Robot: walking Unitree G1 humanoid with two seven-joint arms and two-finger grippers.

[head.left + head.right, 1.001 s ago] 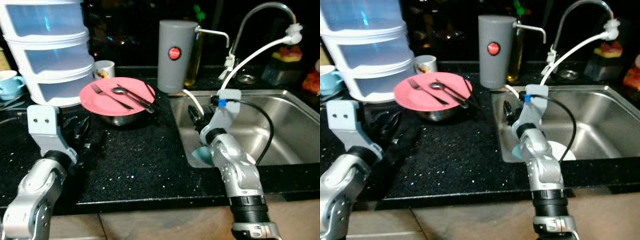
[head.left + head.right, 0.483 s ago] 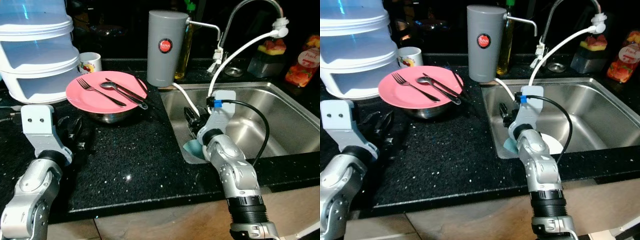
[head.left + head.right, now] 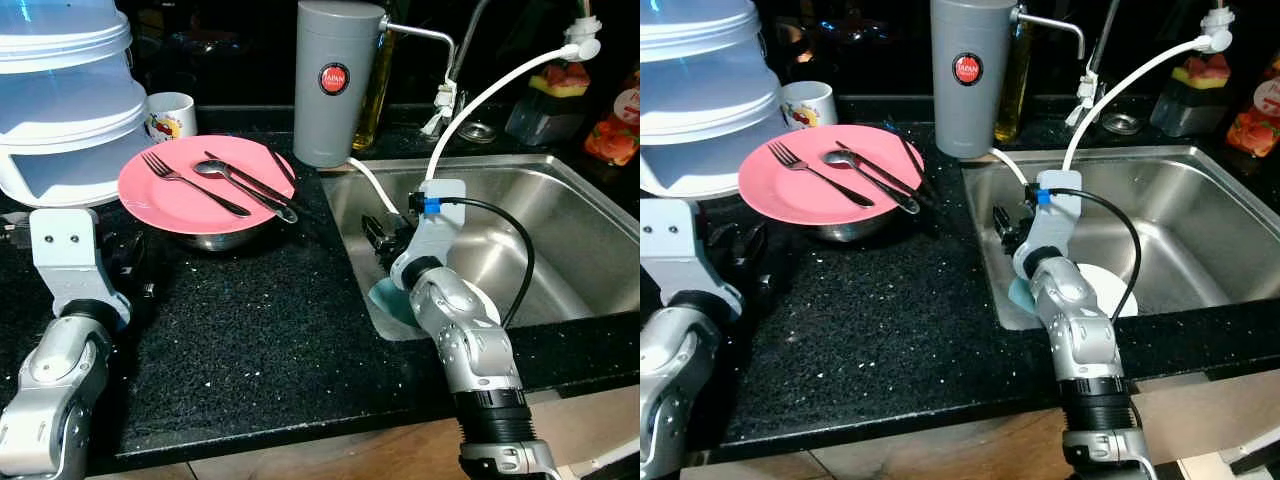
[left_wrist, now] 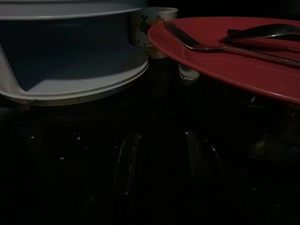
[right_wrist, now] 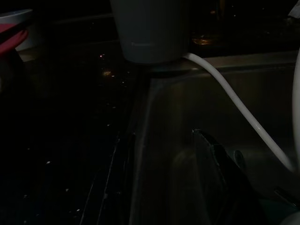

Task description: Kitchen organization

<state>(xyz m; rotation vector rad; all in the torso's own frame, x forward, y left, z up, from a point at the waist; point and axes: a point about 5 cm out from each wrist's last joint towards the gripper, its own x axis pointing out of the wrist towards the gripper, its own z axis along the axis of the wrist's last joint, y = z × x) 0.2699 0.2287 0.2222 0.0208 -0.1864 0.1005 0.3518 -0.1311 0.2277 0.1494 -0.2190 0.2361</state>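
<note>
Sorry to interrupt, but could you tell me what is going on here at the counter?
The humanoid robot stands at a black speckled countertop beside a stainless steel sink. Its right gripper reaches over the sink's left edge, fingers apart and holding nothing, above a teal dish and a white plate in the basin. The left gripper rests open and low on the counter, pointing at a pink plate that carries a fork, a spoon and sits on a metal bowl.

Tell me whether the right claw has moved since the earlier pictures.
No. The right claw hangs over the near-left corner of the sink, beside the white hose, as before; only the camera has shifted.
</note>
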